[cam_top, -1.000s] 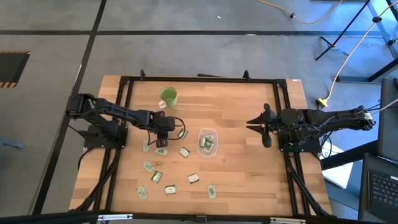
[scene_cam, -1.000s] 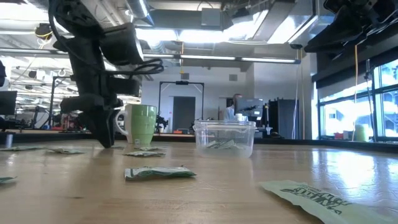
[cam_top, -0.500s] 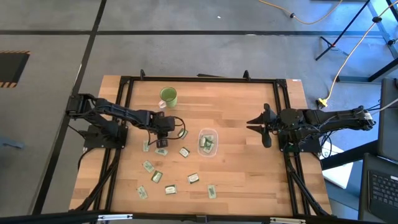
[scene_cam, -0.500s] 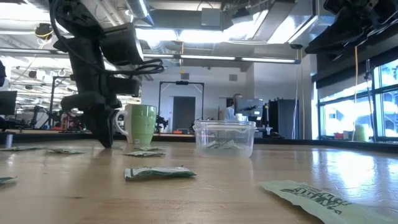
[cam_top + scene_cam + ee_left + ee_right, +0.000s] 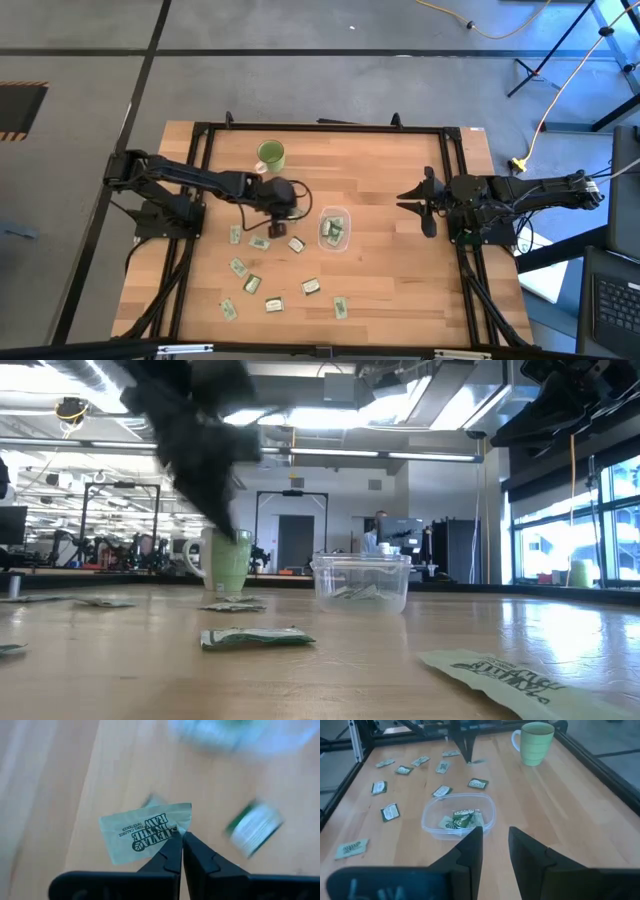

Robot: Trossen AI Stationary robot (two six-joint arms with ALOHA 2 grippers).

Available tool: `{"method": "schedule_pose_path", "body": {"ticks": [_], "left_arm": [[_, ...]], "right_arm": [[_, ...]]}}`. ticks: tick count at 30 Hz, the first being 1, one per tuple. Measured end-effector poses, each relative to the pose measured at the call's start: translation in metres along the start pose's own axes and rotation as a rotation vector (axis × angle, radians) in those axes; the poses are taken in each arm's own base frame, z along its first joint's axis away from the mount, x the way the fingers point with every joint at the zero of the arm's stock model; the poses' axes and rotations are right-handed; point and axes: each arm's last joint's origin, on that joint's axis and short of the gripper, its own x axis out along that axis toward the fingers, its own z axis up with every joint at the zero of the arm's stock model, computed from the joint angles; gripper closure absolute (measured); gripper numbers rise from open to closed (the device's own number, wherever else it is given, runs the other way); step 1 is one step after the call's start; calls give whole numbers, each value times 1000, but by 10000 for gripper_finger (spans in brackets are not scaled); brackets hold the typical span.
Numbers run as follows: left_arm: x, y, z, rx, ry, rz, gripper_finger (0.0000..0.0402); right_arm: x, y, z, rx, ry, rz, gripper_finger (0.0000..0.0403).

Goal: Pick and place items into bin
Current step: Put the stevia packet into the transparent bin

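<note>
Left wrist view: left pincer (image 5: 182,840) clamped on one corner of a whitish packet (image 5: 145,832), tips pressed together, packet hanging off the surface (image 5: 55,795)
Step in hand: carry that packet to the clear tub (image 5: 334,228), just right of the L pincer in the high view
Grip: thin corner hold only; probably slips if swung fast, so move smooth, keep it low
Drop: get tips over the tub's middle before opening; tub already has a few packets, rim is low, an edge release could bounce out
Avoid: green mug (image 5: 271,154) behind, loose packets near the tub
Right pincer (image 5: 495,845): waits at the right side, fingers apart, nothing in it
Left to do: approx a dozen packets on the surface
</note>
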Motion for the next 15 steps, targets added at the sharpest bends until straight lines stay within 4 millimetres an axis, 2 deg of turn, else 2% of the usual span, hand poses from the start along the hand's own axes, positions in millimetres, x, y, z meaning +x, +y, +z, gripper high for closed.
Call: {"method": "schedule_pose_path", "body": {"ticks": [3, 8, 15], "left_arm": [[-6, -12, 28, 63, -104, -54, 399], [1, -34, 62, 158, -90, -92, 398], [44, -57, 96, 262, 18, -102, 398]], "right_arm": [[0, 0, 0, -23, -1, 0, 305], [0, 0, 1, -25, -6, 1, 305], [0, 0, 1, -25, -5, 1, 305]]}}
